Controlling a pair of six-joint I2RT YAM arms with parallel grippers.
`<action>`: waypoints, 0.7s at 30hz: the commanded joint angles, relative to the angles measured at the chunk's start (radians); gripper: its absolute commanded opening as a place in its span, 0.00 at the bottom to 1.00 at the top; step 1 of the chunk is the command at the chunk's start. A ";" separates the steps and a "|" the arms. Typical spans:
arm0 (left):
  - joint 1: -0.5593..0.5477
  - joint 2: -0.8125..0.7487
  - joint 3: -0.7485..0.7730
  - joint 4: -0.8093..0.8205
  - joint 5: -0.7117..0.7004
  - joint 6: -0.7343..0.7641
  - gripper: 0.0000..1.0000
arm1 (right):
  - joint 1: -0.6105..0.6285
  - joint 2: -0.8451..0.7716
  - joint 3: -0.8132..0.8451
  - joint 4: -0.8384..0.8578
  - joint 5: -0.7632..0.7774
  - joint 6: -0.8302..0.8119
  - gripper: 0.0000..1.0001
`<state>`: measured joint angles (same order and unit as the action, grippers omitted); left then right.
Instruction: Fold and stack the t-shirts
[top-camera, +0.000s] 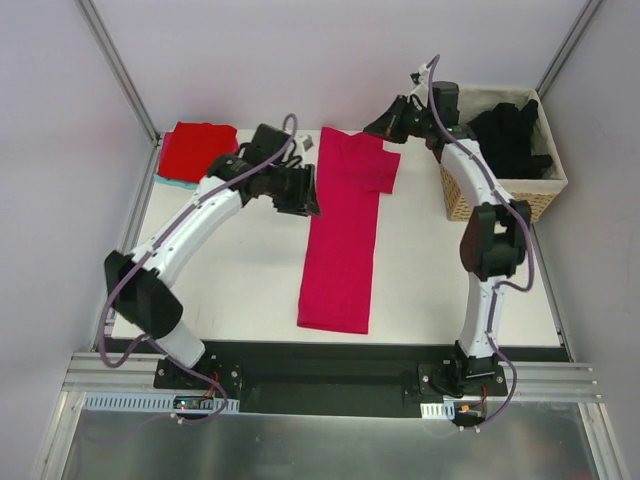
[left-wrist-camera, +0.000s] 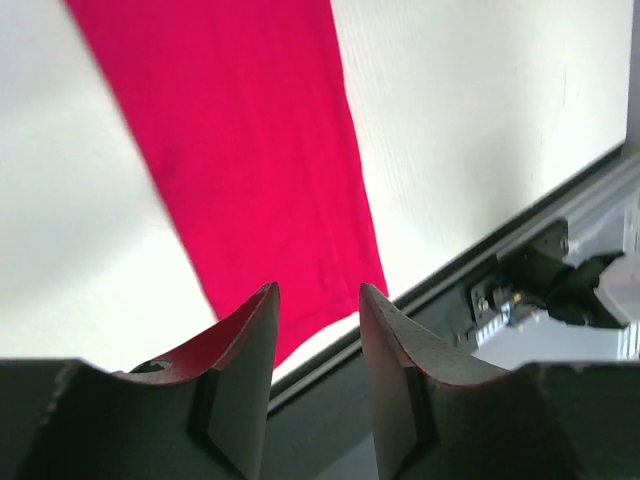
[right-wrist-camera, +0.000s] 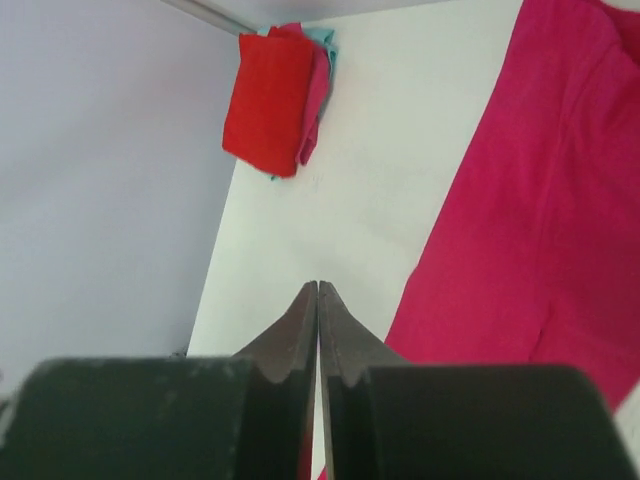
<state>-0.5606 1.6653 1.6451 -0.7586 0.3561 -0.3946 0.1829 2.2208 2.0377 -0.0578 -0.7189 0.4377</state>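
- The pink t-shirt (top-camera: 342, 240) is soft, matte magenta cloth, folded lengthwise into a long, narrow strip with straight side edges. It lies flat down the middle of the white counter (top-camera: 440, 280), from near the far edge almost to the near edge.
- At the strip's far end a folded sleeve sticks out to the right, which makes that end wider.
- A red t-shirt (top-camera: 198, 150), brighter than the pink one, sits folded into a neat rectangle at the counter's far left corner. It tops a small stack, and pink and teal cloth edges show beneath it in the right wrist view.
- Several black t-shirts (top-camera: 510, 135) lie crumpled in a woven wicker basket (top-camera: 500, 195) at the far right corner.
- The left fingers (left-wrist-camera: 245, 380) are dark, curved and spread apart, with nothing between them. They sit just beside the strip's left edge, along its far half. In the left wrist view the cloth lies beyond their tips, and they do not touch it.
- The right fingers (right-wrist-camera: 295, 340) are pressed together and pinch nothing. They hang by the strip's far right corner, near the sleeve.
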 joint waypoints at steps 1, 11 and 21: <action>0.172 -0.211 -0.159 0.121 -0.020 -0.018 0.38 | 0.012 -0.292 -0.246 -0.342 0.062 -0.293 0.11; 0.375 -0.637 -0.501 0.301 -0.008 0.066 0.40 | 0.165 -0.820 -0.901 -0.528 0.487 -0.372 0.25; 0.375 -0.690 -0.830 0.372 0.247 -0.078 0.35 | 0.291 -1.119 -1.264 -0.593 0.547 -0.131 0.32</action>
<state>-0.1822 0.9787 0.9092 -0.4263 0.4740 -0.4129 0.4454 1.1854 0.8314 -0.6125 -0.2153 0.2100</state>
